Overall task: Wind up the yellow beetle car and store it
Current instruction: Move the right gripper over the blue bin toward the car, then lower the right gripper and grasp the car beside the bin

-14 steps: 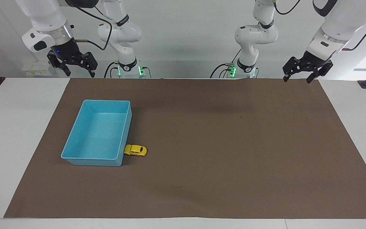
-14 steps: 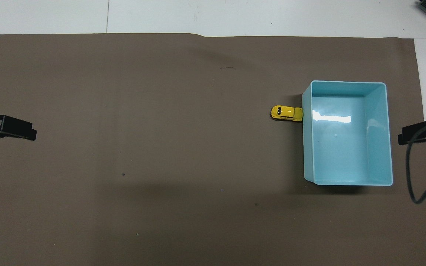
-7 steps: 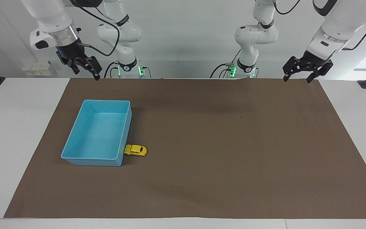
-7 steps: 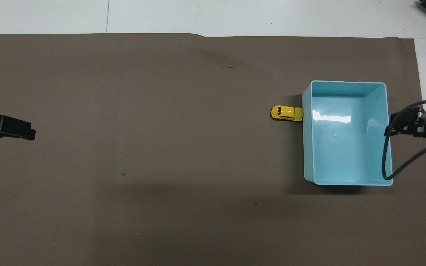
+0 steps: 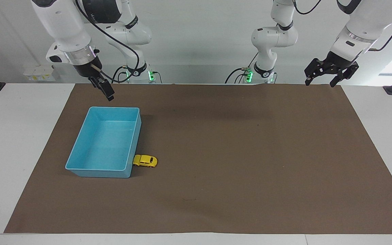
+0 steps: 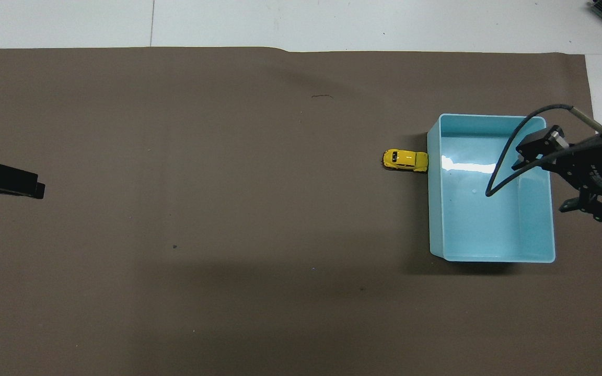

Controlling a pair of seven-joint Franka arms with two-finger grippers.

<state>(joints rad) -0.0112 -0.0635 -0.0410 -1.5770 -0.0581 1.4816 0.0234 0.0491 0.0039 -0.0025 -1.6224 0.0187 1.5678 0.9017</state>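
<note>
Brown paper mat, one sheet, covers most of the white table. One light blue rectangular plastic bin sits on it toward the right arm's end, nothing in it. One tiny bright yellow beetle car with dark windows stands on the mat, its end touching the bin's wall on the side toward the left arm, near the bin's corner farther from the robots. Two grippers are up in the air, neither holding anything. The right gripper hangs over the mat's edge just by the bin, open-jawed. The left gripper waits over the middle of the mat's edge at its own end, jaws spread. The facing view shows both arms in part, with their bases; the overhead view gives only the left gripper's tip and the right gripper overlapping the bin's rim, plus the glare on the bin's floor.
</note>
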